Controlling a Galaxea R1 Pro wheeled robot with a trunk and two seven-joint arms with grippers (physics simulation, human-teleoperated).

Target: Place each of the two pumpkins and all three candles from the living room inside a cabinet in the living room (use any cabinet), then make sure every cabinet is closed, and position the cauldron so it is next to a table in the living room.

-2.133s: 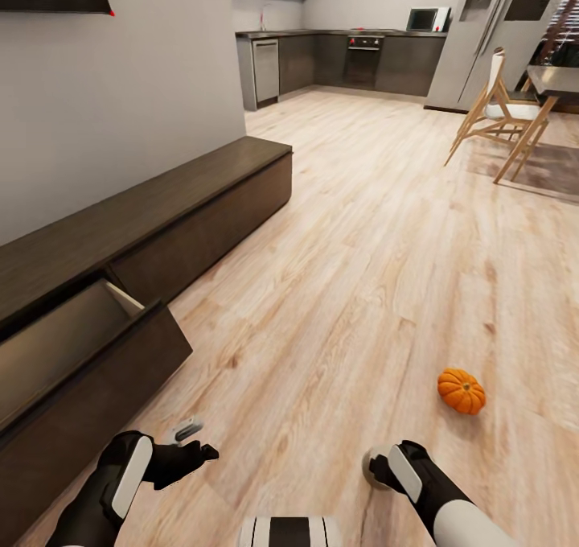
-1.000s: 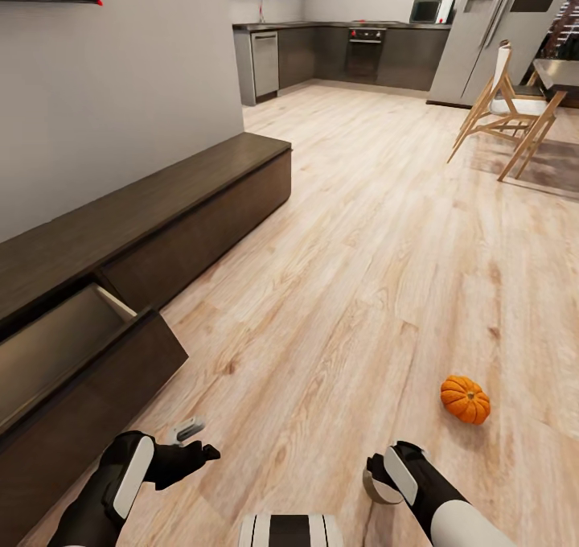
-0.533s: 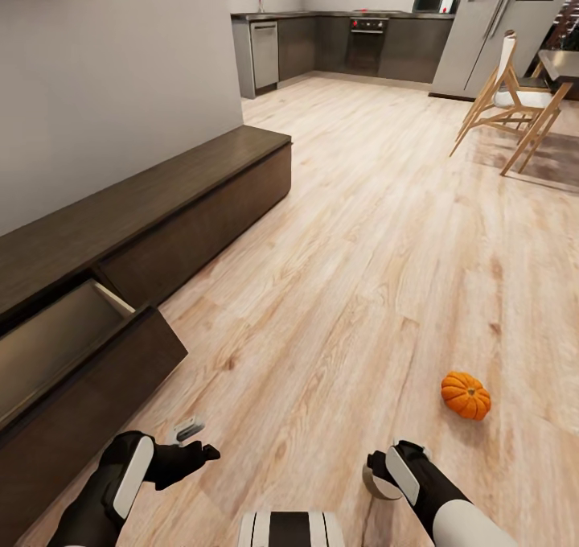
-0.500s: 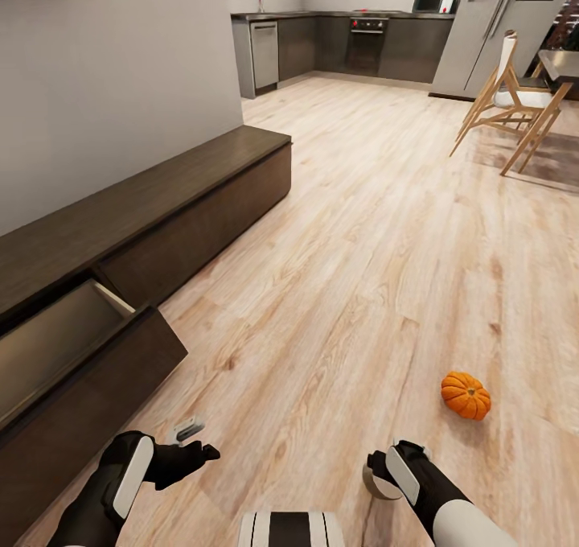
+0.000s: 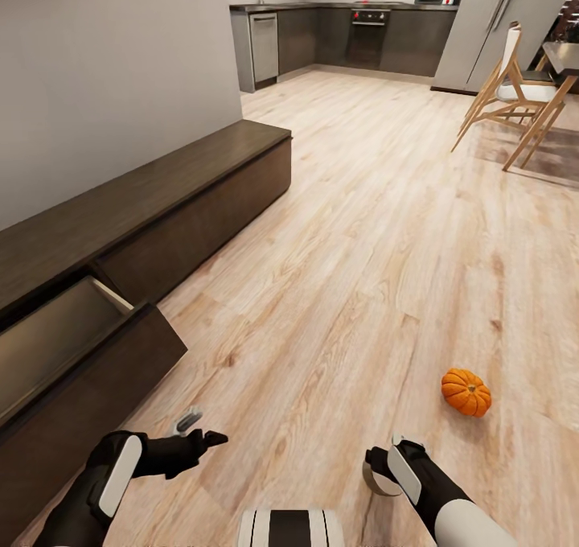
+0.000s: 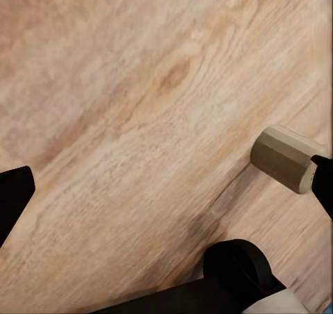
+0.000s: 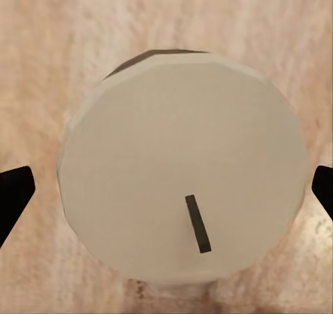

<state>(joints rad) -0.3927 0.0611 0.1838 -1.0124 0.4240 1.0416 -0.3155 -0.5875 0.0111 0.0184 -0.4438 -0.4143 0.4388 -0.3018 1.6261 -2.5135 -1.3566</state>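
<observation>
The robot faces along the light wood plank floor (image 5: 346, 233) of the living room, with the dark kitchen cupboards (image 5: 354, 36) at the far end and a wooden chair (image 5: 507, 92) off to the right.

The long, low dark-brown cabinet (image 5: 161, 201) runs along the grey wall on the left. Its nearest drawer (image 5: 76, 362) is pulled open and tilted outward, showing a pale beige inside; the drawer beyond it is closed.

One bright-orange pumpkin (image 5: 466, 392) sits on the floor to the right, just ahead of the right arm and apart from it.

The left gripper (image 5: 197, 433) hovers low over the floor, near the open drawer's front. A small squat grey candle (image 5: 187, 421) shows at its fingertips in the head view. In the left wrist view this candle (image 6: 286, 158) lies on its side, touching one dark finger (image 6: 325, 182) at the picture's edge, while the other finger (image 6: 14, 196) stands far from it, so the jaws are spread wide; whether the candle is truly held cannot be told.

The right gripper (image 5: 378, 473) points down at the floor with a second pale candle (image 5: 375, 478) under it. In the right wrist view that candle (image 7: 182, 168) is seen from above, round-topped with a short dark wick, standing upright between the two fingertips (image 7: 15, 196); the tips sit just off its sides, so the claw looks released around it
</observation>
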